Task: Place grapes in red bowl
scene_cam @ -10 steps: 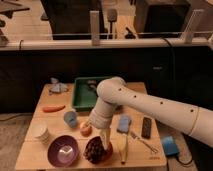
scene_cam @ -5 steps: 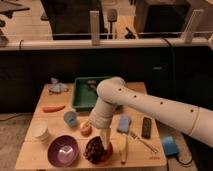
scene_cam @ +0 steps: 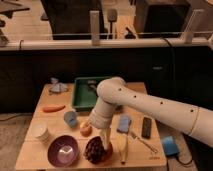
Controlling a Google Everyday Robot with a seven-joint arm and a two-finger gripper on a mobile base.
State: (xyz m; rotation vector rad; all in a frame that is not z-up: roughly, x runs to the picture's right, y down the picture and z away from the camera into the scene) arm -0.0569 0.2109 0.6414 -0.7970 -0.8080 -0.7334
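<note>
The grapes (scene_cam: pixel 93 148), a dark maroon bumpy cluster, sit near the table's front edge, just right of the purple bowl. The red bowl (scene_cam: pixel 106 157) shows only as a red-orange rim under and to the right of the cluster, so the grapes rest in it. My gripper (scene_cam: pixel 105 139) points down from the white arm and sits at the upper right side of the grapes, touching or almost touching them. The arm hides part of the bowl.
A purple bowl (scene_cam: pixel 63 151), an orange fruit (scene_cam: pixel 86 130), a blue cup (scene_cam: pixel 70 118) and a white cup (scene_cam: pixel 42 133) stand to the left. A green tray (scene_cam: pixel 80 94) is behind. A blue sponge (scene_cam: pixel 123 123), black remote (scene_cam: pixel 146 127) and cutlery (scene_cam: pixel 142 143) lie to the right.
</note>
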